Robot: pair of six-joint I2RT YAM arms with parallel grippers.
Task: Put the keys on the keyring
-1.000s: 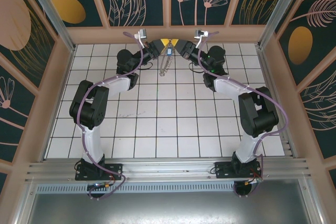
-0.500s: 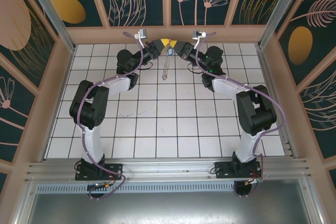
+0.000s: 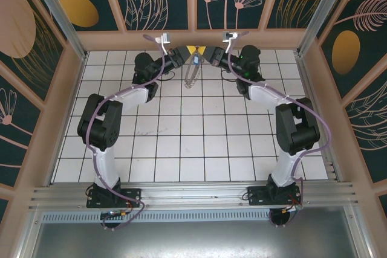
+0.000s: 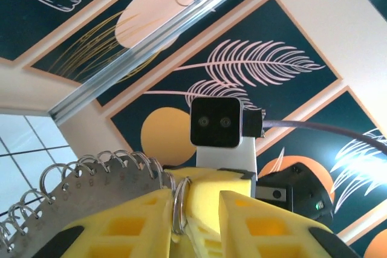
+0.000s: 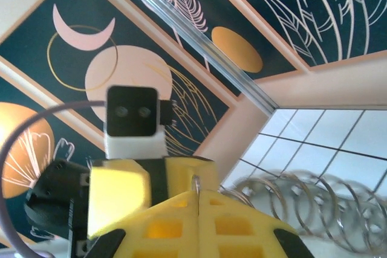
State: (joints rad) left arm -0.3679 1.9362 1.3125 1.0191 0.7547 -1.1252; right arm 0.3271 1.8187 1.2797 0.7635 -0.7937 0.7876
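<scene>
Fingers of the left gripper [image 4: 193,202] stand slightly parted around a split ring [image 4: 179,200] that the right gripper [image 5: 198,196] pinches shut, the keyring [image 3: 191,77] dangling beneath over the table's [image 3: 181,149] far edge, so I'd release slowly, right grip firm.

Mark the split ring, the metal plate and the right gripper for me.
split ring [image 4: 179,205]: left wrist view, middle of the upright loop.
metal plate [image 4: 91,188]: left wrist view, its flat numbered face.
right gripper [image 5: 198,197]: right wrist view, the closed seam at its tip.

Left claw [image 4: 195,196] yellow; keyring [image 4: 91,191] silver; floor [image 3: 181,143] white, dark-gridded.
</scene>
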